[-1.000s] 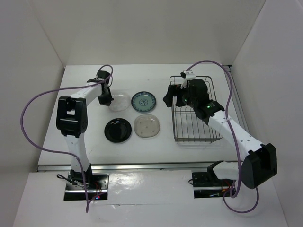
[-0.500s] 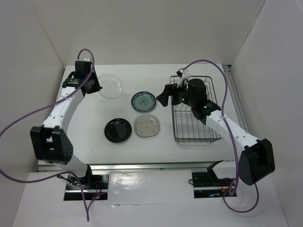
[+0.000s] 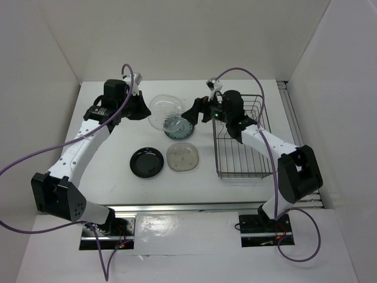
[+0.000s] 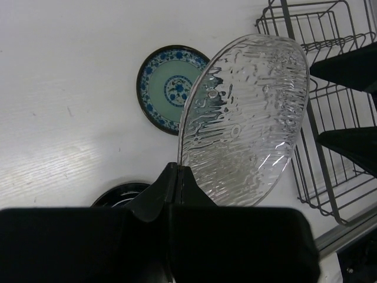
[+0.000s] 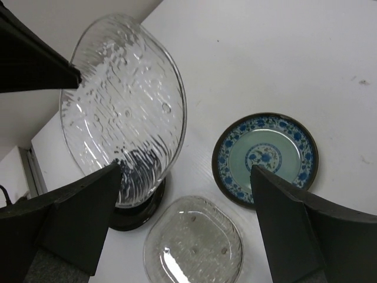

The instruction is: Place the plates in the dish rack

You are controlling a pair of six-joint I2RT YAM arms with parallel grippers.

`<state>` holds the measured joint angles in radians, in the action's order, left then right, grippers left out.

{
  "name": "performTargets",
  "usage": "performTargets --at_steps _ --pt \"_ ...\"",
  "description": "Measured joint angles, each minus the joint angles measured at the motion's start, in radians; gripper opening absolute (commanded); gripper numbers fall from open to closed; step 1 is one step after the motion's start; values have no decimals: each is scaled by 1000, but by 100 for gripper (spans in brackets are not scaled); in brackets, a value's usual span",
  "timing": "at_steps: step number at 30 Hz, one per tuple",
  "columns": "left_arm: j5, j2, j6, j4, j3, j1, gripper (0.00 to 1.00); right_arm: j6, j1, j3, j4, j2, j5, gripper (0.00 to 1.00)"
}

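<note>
over the white table (image 3: 200,177), left gripper (image 4: 179,169) clamps the clear ribbed glass plate (image 4: 244,118), seemingly mid-handover; right gripper (image 5: 185,177), jaws spread, should grasp it.

Up in the air left of centre, tilted steeply on edge and pinched at its rim by the left gripper (image 4: 179,172): the clear glass plate (image 4: 244,118), ribbed and see-through, above and beside the blue-patterned pale green plate (image 4: 168,88) lying flat. Nearer, flat and just beside each other: the glossy black plate (image 3: 146,162) on the left, the pale beige translucent plate (image 3: 183,157) on the right. At the right, apart from all four: the dish rack (image 3: 235,159), a rectangular dark wire basket of thin parallel bars.
</note>
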<state>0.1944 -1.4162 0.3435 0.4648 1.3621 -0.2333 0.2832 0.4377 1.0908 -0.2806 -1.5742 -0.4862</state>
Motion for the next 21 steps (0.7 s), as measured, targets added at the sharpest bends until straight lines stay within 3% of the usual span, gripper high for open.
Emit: performTargets --at_steps 6,9,12,14,18,19,21 --pt "84 0 7 -40 -9 -7 0 35 -5 7 -58 -25 -20 92" --pt "133 0 21 -69 -24 -8 0 49 -5 10 -96 -51 -35 70" --pt "161 0 28 -82 -34 -9 0 77 -10 15 -126 -89 -77 33" --pt "159 0 28 -87 -42 -9 0 90 -10 27 -136 -108 -103 3" --pt "138 -5 27 -98 -51 -1 2 129 -17 48 -133 -119 -123 0" --pt "127 -5 29 -100 -51 -6 33 130 -19 49 -131 -119 -121 0" --pt "101 -11 35 -93 -48 -13 73 123 -19 56 -100 -114 -89 0"
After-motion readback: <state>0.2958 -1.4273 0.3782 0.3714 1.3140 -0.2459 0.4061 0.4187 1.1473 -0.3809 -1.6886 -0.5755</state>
